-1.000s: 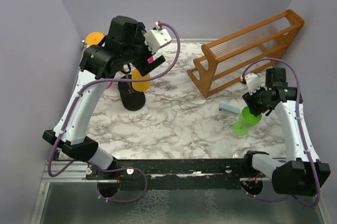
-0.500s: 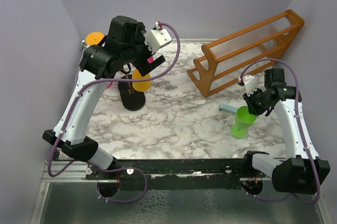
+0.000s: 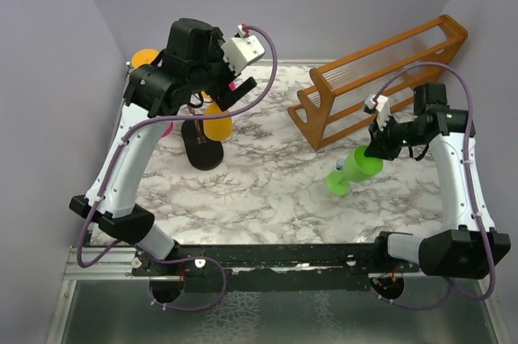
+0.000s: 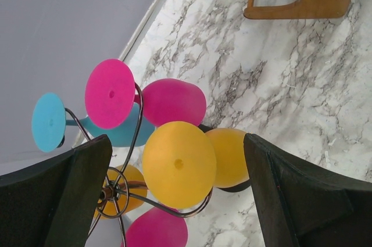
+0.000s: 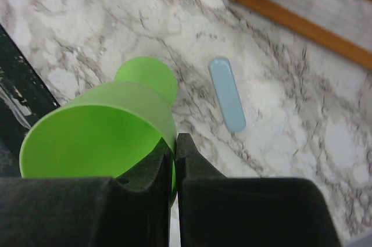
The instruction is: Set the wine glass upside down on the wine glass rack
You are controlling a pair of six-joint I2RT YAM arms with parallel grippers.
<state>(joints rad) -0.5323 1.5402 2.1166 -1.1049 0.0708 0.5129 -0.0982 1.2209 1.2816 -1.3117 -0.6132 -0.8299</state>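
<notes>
The right gripper (image 5: 176, 142) pinches the rim of the green wine glass (image 5: 99, 133), jaws clamped on its thin wall. The glass hangs tilted, foot toward the marble table (image 3: 267, 174) — its stem is hidden behind the bowl, and whether the foot touches the marble cannot be told. Just beyond lies a pale blue bar (image 5: 226, 93), with the wooden slatted rack (image 3: 380, 77) behind it. Across the table the left gripper (image 4: 174, 142) gapes wide, holding nothing, above the wine glass rack (image 4: 135, 120), which carries a pink glass (image 4: 110, 93), a yellow glass (image 4: 179, 164) and a blue glass (image 4: 49, 122), all upside down — from overhead the arm covers most of the wire, leaving the black base (image 3: 202, 152) in view.
</notes>
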